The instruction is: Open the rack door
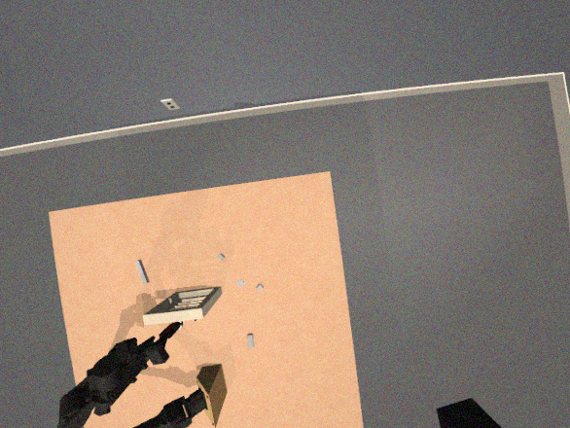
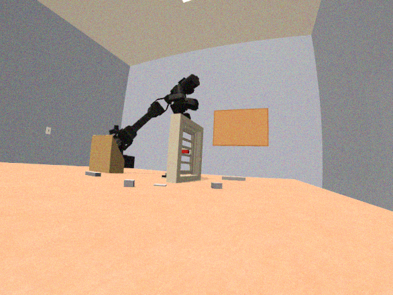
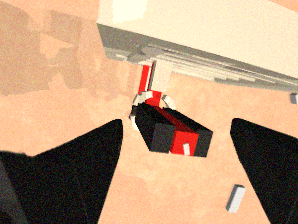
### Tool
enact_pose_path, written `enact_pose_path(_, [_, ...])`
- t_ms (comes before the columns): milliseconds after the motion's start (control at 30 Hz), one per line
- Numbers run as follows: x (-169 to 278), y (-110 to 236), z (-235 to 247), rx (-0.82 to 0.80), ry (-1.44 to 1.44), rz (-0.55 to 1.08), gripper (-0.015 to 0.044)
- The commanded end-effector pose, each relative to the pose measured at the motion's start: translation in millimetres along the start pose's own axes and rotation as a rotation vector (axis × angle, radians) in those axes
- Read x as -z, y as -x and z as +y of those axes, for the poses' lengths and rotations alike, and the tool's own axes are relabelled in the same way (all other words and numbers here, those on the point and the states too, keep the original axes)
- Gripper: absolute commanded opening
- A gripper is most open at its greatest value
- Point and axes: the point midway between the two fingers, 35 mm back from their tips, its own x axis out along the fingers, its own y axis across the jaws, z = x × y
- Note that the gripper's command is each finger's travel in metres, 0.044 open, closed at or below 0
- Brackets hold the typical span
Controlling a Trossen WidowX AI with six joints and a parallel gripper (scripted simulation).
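Observation:
The pale frame (image 1: 172, 318) (image 2: 173, 151) (image 3: 210, 35) stands upright on the table. Its slatted door (image 2: 186, 161) appears closed in it. The black handle with a red middle (image 1: 171, 331) (image 3: 184, 142) stands out from the door's arm side; in the wrist view it looks upright, seen from above. A red part (image 2: 185, 151) shows through the slats. My gripper (image 3: 176, 126) is open and empty, pointing down above the handle. In the wrist view one fingertip is on each side of the handle with gaps. In the exterior view the fingertips are mostly hidden behind the frame.
A brown wedge-shaped block (image 1: 219, 389) (image 2: 101, 154) stands beside the arm's base. Small grey blocks (image 1: 250, 340) (image 2: 129, 183) (image 3: 235, 198) lie around the frame, with a long grey bar (image 1: 142, 271) (image 2: 233, 178) beyond its far end. The table (image 1: 292, 233) has an edge left of the arm.

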Motion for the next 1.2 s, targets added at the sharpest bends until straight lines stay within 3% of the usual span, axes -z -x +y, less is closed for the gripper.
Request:
enact_pose_path(0, [3, 5, -6, -0.072, -0.052, 0.013, 0.0299])
enact_pose_path(300, [8, 18, -19, -0.238, -0.184, 0.019, 0.0299])
enact_pose_path(1167, [9, -12, -12, -0.244, -0.221, 0.106, 0.0299])
